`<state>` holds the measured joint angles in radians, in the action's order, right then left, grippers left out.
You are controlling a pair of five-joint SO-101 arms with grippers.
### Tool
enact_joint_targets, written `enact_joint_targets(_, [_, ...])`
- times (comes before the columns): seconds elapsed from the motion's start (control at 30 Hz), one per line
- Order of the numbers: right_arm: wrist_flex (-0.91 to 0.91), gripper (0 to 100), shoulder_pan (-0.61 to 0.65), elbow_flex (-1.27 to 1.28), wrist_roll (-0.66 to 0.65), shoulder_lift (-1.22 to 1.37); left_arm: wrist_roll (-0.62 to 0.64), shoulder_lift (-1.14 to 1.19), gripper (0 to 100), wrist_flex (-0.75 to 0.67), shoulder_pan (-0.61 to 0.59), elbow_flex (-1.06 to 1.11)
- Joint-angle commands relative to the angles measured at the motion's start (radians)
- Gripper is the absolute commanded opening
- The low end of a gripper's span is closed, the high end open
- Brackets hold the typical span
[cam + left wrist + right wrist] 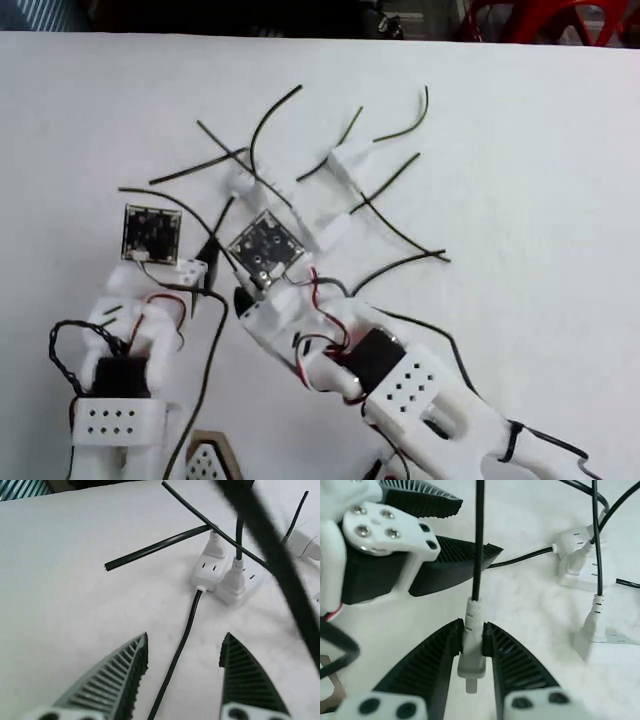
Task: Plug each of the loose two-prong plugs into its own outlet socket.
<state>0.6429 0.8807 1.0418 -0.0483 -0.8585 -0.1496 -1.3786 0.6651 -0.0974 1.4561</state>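
Observation:
My right gripper [472, 627] is shut on a white two-prong plug [471, 652], whose black cord [479, 540] runs straight up from it. In the high view it sits at the table's middle [243, 295]. My left gripper [186, 639] is open just above the table, a black cord [185, 630] passing between its fingers towards a white outlet socket [207, 570]. Beside that one, a second socket [245, 587] holds a white plug [236, 572]. The left gripper's dark fingers [450, 565] hover close beside the held plug.
More white sockets lie farther out [350, 158], [335, 230], [240, 182], with short black cords [400, 185] crossing among them. Another two sockets [580, 560], [600, 640] lie beyond the right gripper. Bare white table [540, 200] spreads to the right and the far left.

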Motion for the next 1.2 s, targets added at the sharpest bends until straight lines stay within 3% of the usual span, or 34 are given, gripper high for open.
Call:
enact_joint_targets(0.0, [-0.062,1.9,0.007,0.017,-0.002,-0.027,0.000,-0.016,24,-0.020,0.041,-0.044])
enact_joint_targets(0.8, [-0.120,1.9,-0.068,0.058,0.008,0.114,-0.011,-0.016,24,0.057,0.266,-0.087])
enact_joint_targets(0.97, [-0.120,1.9,-0.070,0.060,0.009,0.117,-0.107,-0.016,24,0.055,0.346,-0.063])
enact_joint_targets(1.17, [-0.124,1.9,-0.173,0.060,0.009,0.113,-0.106,-0.016,24,0.046,0.283,-0.061])
